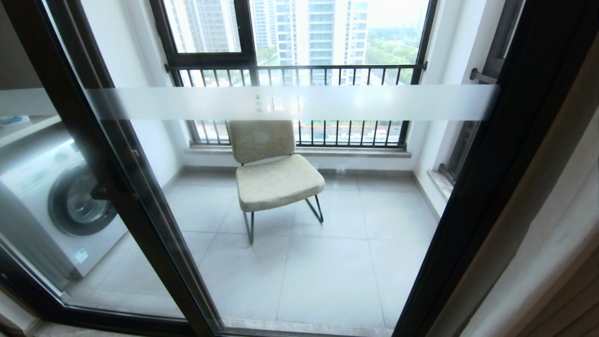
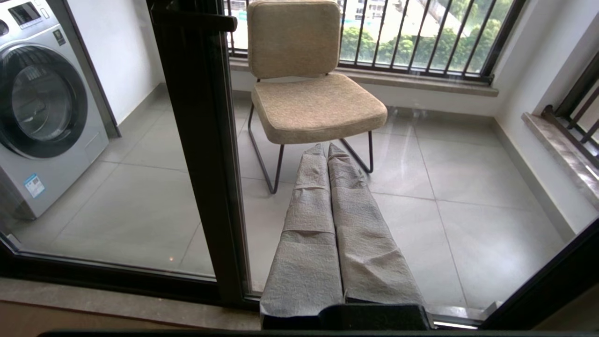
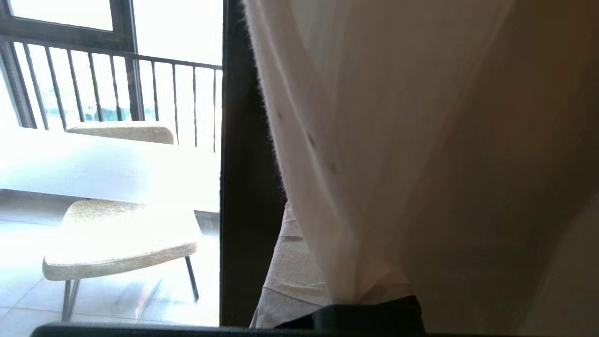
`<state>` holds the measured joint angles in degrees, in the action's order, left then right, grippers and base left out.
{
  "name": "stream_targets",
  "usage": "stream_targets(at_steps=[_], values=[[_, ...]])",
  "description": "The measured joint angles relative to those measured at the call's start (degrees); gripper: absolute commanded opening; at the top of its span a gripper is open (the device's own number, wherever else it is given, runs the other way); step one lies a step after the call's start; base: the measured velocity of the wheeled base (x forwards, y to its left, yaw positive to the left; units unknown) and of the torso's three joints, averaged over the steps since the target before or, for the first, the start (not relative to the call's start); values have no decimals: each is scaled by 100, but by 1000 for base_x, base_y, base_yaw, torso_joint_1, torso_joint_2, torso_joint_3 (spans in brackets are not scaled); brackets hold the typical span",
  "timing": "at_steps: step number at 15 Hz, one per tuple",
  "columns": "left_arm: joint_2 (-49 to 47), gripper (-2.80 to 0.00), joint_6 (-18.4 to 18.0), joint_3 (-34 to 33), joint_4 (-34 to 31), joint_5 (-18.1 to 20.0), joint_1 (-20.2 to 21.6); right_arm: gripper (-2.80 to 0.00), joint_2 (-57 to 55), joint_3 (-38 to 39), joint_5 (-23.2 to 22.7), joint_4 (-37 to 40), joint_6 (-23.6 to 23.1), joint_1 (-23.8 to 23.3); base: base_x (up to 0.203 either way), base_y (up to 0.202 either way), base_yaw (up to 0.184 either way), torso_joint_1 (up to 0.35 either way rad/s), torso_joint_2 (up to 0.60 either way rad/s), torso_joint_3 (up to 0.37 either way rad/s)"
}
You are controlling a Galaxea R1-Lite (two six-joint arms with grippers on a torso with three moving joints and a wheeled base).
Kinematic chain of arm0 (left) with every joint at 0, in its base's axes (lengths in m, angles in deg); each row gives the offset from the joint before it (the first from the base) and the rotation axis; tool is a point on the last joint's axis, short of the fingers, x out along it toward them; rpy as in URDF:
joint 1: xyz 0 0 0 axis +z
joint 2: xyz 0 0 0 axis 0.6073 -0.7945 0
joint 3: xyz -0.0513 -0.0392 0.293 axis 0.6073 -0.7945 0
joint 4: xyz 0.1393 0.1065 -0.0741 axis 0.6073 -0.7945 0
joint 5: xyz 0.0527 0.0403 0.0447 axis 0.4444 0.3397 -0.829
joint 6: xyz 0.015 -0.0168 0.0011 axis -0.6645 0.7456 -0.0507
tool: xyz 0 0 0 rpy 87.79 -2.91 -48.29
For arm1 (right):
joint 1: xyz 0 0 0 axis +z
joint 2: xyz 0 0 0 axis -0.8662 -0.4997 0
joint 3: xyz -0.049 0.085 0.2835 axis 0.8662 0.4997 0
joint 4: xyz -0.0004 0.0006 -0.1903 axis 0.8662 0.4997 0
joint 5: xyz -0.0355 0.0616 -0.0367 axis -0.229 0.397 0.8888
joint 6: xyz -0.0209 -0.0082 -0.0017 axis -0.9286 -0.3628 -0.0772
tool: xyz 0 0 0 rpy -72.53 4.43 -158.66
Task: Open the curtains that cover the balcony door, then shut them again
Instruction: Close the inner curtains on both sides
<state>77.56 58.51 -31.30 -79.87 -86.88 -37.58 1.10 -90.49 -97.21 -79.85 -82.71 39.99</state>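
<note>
The balcony door stands uncovered across the head view, its black frame and frosted band in plain sight. The curtains hang bunched at the far right edge. In the right wrist view my right gripper is shut on a fold of the pale curtains, just beside the door's black frame post. One fabric-wrapped finger shows; the cloth hides the other. My left gripper is shut with nothing in it, pointing low at the door glass. Neither arm shows in the head view.
Behind the glass a beige chair stands on the tiled balcony floor, with a washing machine at the left and a black-railed outer window beyond. A black middle post divides the door panels, and a sill runs along their foot.
</note>
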Motion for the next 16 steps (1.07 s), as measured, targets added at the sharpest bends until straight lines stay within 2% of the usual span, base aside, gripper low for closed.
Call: stream_targets(at_steps=[8,16], values=[[0,-280,0,0,0,0,2,-280,-163,-263,13,9,-7,864,0,0,0,0,0,0],[0,-280,0,0,0,0,0,-280,-215,-265,5,-3,3,967,0,0,0,0,0,0]])
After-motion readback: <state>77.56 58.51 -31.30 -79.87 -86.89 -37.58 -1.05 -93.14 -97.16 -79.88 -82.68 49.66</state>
